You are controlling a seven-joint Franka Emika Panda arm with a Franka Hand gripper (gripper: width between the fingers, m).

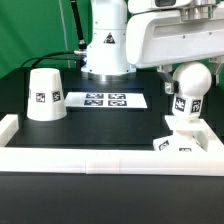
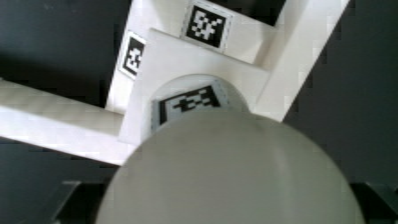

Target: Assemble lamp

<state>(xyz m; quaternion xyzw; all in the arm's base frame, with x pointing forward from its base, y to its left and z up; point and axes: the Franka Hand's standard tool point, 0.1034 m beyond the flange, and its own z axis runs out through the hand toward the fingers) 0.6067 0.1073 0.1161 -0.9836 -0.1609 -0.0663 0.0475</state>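
white parts: three, each with black-and-white square tags.
bulb [image 1: 190,85]: round head on a stem, upright, stem down on the base, at the exterior view's right.
base [image 1: 185,142]: flared foot with a raised square top, just beside the front rail [image 1: 100,160].
shade [image 1: 45,95]: truncated cone, wide end down, alone on the black table [image 1: 100,130] at the exterior view's left, well apart from the bulb.
marker board [image 1: 105,100]: flat on the table, between shade and bulb.
gripper [image 1: 187,70]: right over the bulb's head; its jaws pinch the head.
wrist view: the bulb's head fills the foreground, the tagged base behind it.
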